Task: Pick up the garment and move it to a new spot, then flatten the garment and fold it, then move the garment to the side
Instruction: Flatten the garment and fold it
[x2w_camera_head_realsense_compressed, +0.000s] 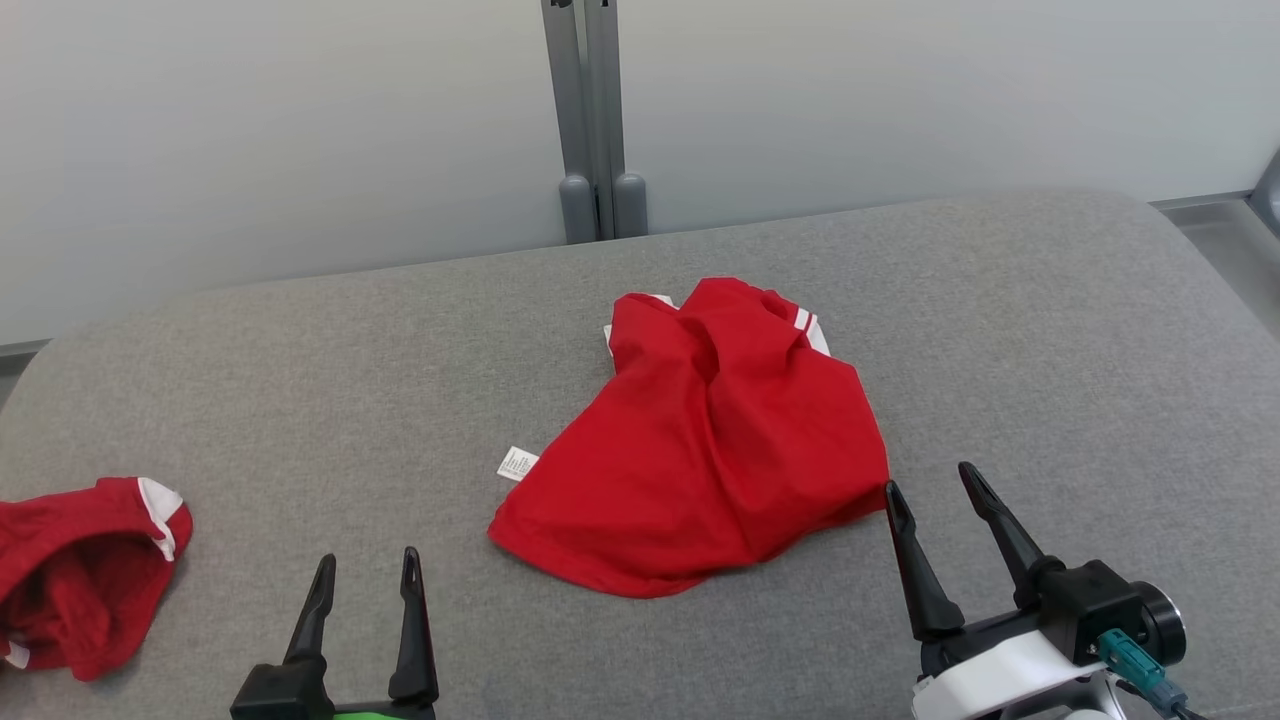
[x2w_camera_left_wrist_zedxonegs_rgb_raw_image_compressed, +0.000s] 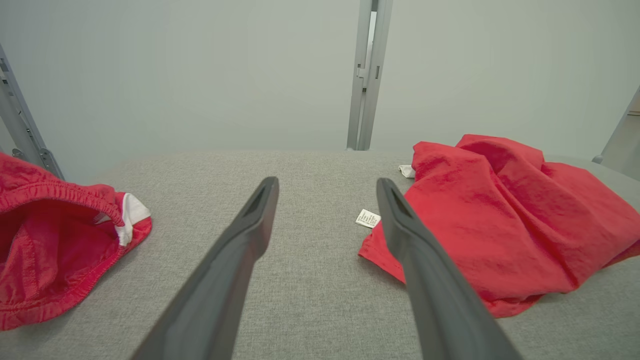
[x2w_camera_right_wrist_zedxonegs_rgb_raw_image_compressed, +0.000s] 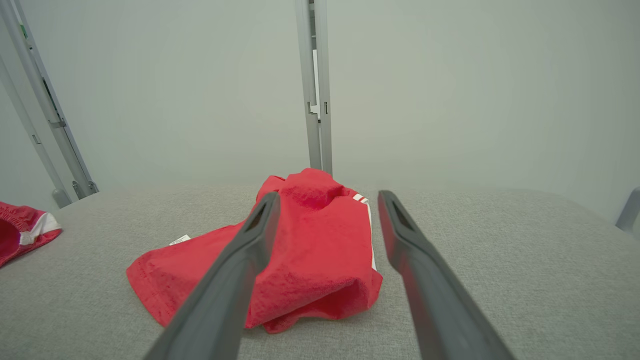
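The garment is lying crumpled (nothing seems done yet); lifting, flattening and folding are being awaited, the left gripper and right gripper being held wide and empty.

Dark tapered fingers on left tool and right tool; teal connector.

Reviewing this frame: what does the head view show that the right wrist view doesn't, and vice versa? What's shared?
Head view: the open left pincer at lower left, and the right arm's white wrist with a teal connector. Right wrist view: slanted grey metal struts at far left. Both: the open right pincer, the crumpled red garment with white stripes, its white care label, a second red garment with white trim, the grey fabric surface and the upright grey post.
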